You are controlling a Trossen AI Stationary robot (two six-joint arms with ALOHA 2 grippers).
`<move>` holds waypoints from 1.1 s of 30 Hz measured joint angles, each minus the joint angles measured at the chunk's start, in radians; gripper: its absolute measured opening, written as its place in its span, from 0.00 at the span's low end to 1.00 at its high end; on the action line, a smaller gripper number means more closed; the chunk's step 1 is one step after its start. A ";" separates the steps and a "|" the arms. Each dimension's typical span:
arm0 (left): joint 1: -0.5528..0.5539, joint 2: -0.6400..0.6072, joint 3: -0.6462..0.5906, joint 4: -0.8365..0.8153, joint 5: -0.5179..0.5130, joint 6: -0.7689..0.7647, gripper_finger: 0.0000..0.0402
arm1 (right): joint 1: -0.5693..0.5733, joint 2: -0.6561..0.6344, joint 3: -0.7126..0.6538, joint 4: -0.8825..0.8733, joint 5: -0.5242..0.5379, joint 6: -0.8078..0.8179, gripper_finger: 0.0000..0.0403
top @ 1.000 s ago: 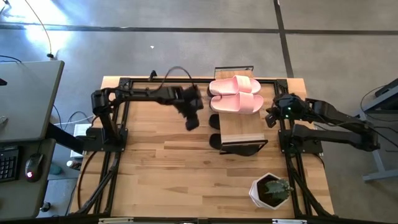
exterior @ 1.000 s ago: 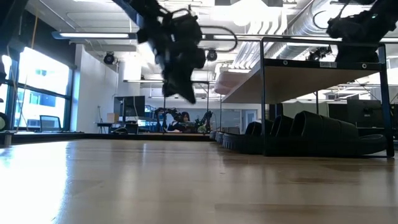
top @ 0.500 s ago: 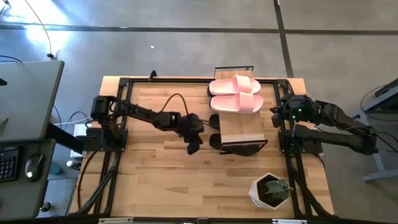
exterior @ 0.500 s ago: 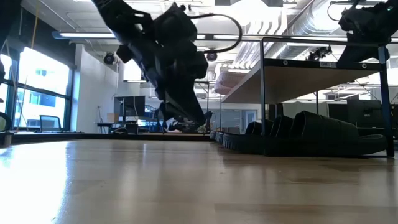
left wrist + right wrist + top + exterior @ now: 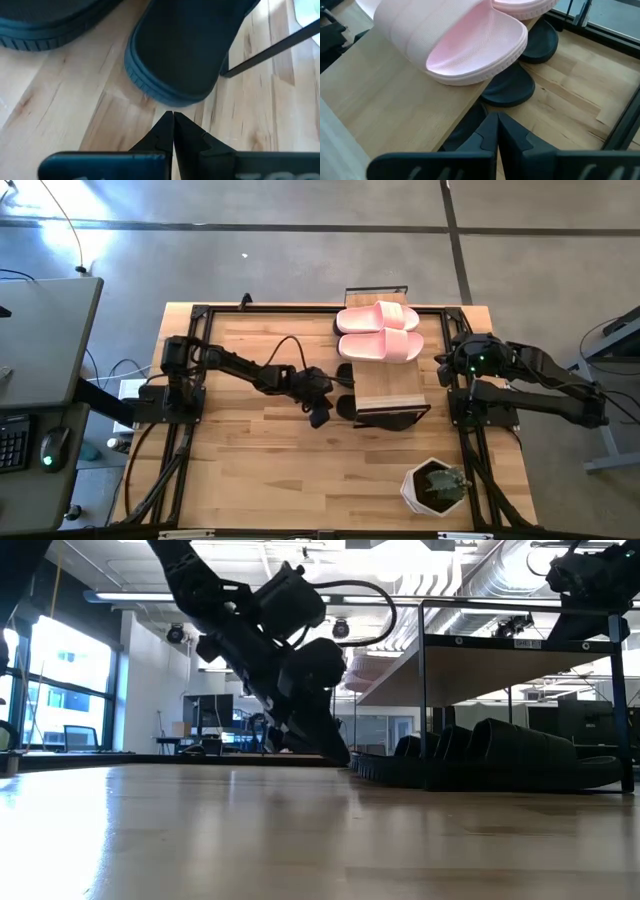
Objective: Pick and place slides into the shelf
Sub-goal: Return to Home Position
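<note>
A light pink pair of slides (image 5: 378, 332) lies on the shelf's plank top (image 5: 388, 385). Black slides (image 5: 500, 755) sit under it on the tabletop, their ends (image 5: 345, 406) sticking out past the shelf's left side. My left gripper (image 5: 173, 116) is shut, low over the table, pointing at the rounded end of one black slide (image 5: 182, 55); it also shows in the high view (image 5: 320, 417). My right gripper (image 5: 497, 119) is shut and hovers beside the shelf's right side (image 5: 445, 365), above the plank's edge, touching nothing. My left gripper's shut fingertips (image 5: 170, 122) stand right at the sole rim (image 5: 167, 100) of the black slide's protruding end, coming slanted down from the table's left. I cannot tell whether they touch it. The slide rests flat on the tabletop.
A potted plant in a white pot (image 5: 435, 486) stands near the table's near right corner. The black arm frames (image 5: 185, 395) run along both sides. Bare wooden tabletop (image 5: 260, 470) lies left of and nearer than the shelf. A second black slide (image 5: 45, 25) lies beside the first.
My left gripper has swung from high over the table's far part down and toward the near edge and the shelf, ending low at the black slide's end. My right gripper has drawn back a little toward the table's right edge. The slides have stayed put.
</note>
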 joint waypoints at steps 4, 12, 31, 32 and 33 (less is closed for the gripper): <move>0.000 0.008 0.000 0.042 0.001 -0.011 0.00 | 0.000 0.000 0.000 0.000 0.000 0.000 0.00; -0.014 0.008 0.000 0.051 -0.009 -0.021 0.00 | 0.000 0.000 0.000 0.001 0.000 -0.002 0.00; -0.030 0.008 0.000 0.100 -0.060 -0.021 0.00 | 0.000 0.000 0.000 0.001 0.001 -0.005 0.00; -0.030 0.008 0.000 0.100 -0.060 -0.021 0.00 | 0.000 0.000 0.000 0.001 0.001 -0.004 0.00; -0.030 0.008 0.000 0.100 -0.060 -0.020 0.00 | 0.000 0.000 0.000 0.001 0.001 -0.005 0.00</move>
